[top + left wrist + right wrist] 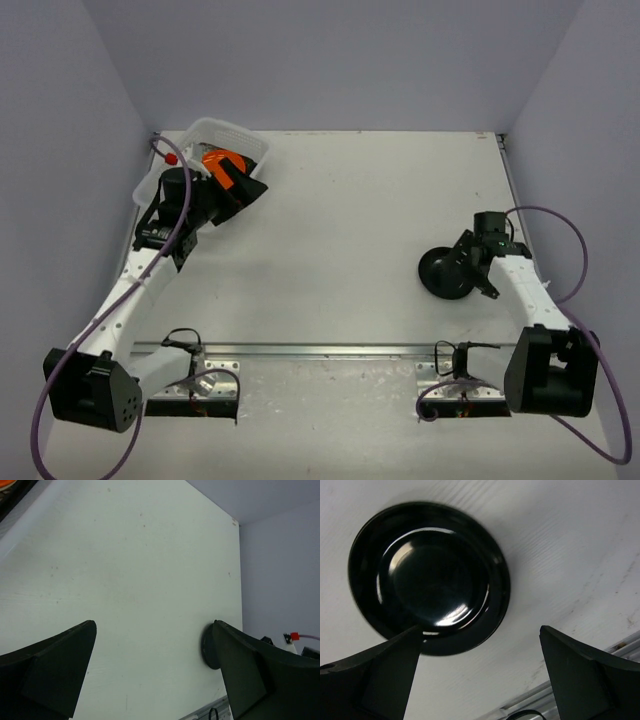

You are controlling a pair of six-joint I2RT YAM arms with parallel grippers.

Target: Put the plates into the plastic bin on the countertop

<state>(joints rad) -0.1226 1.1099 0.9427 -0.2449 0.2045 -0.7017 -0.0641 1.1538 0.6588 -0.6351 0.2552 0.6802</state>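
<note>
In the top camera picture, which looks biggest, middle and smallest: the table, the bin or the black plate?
1. countertop
2. plastic bin, though the left arm hides part of it
3. black plate

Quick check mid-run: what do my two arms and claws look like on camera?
The left arm and right arm have white links, black bases and looping purple cables. The left claw and right claw each have two black wedge-shaped fingers.

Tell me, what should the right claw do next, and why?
Probably slide toward the black plate so its rim sits between the fingers. The right claw is open, empty, beside that plate, which lies on the table, not in the bin.
</note>
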